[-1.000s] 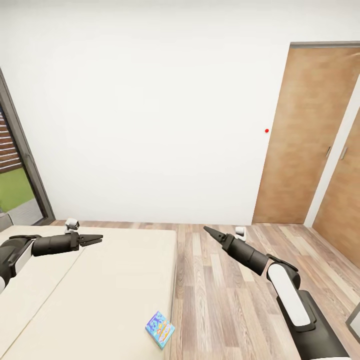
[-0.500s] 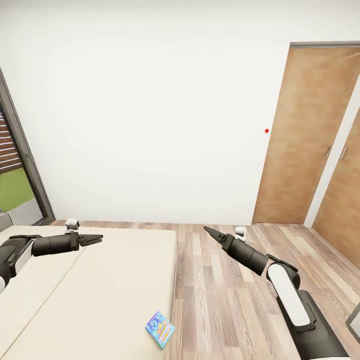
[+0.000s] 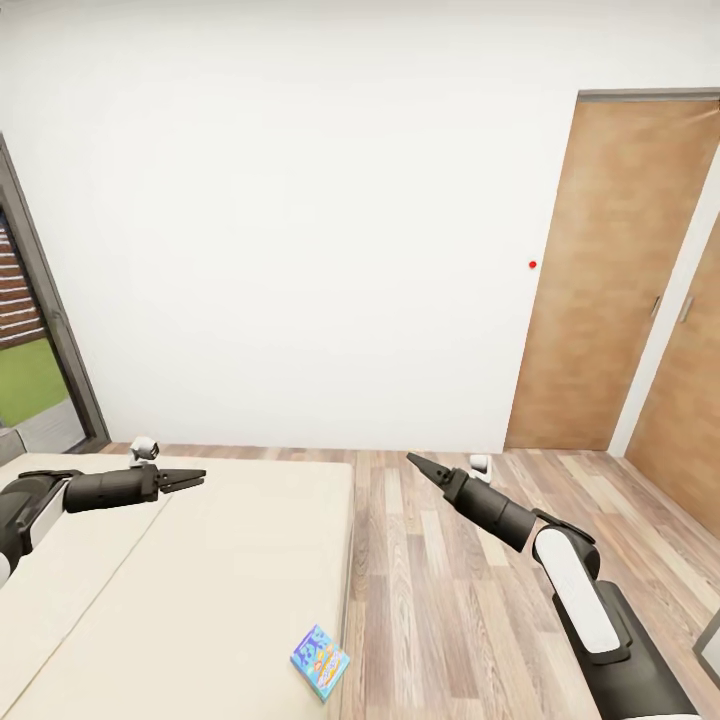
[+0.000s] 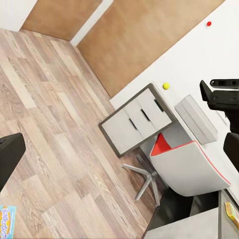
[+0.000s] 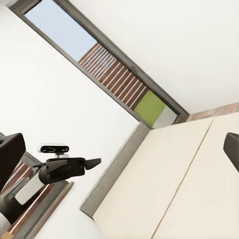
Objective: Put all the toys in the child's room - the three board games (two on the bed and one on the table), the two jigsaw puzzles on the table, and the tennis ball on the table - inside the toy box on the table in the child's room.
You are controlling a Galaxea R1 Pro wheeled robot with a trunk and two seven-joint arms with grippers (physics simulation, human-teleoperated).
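Observation:
A blue board game (image 3: 320,661) lies flat at the right edge of the beige bed (image 3: 180,580), near its foot. My left gripper (image 3: 197,477) hangs open over the bed, well beyond the game. Over the wood floor beside the bed, my right gripper (image 3: 412,459) is open too and holds nothing. In the left wrist view the light grey toy box (image 4: 196,118) stands on the table (image 4: 194,230) and the tennis ball (image 4: 166,85) lies apart from it. A small colourful box (image 4: 230,215) shows at the table's edge; I cannot tell which toy it is.
Two wooden doors (image 3: 610,280) stand in the wall at the right, and a tall window (image 3: 30,370) is at the left. A red-and-white chair (image 4: 186,162) and a grey drawer unit (image 4: 137,124) stand by the table. Plank floor (image 3: 450,600) lies open beside the bed.
The head view has tilted up very slightly, so the whole picture sits a little lower. Neither arm nor the board game has moved.

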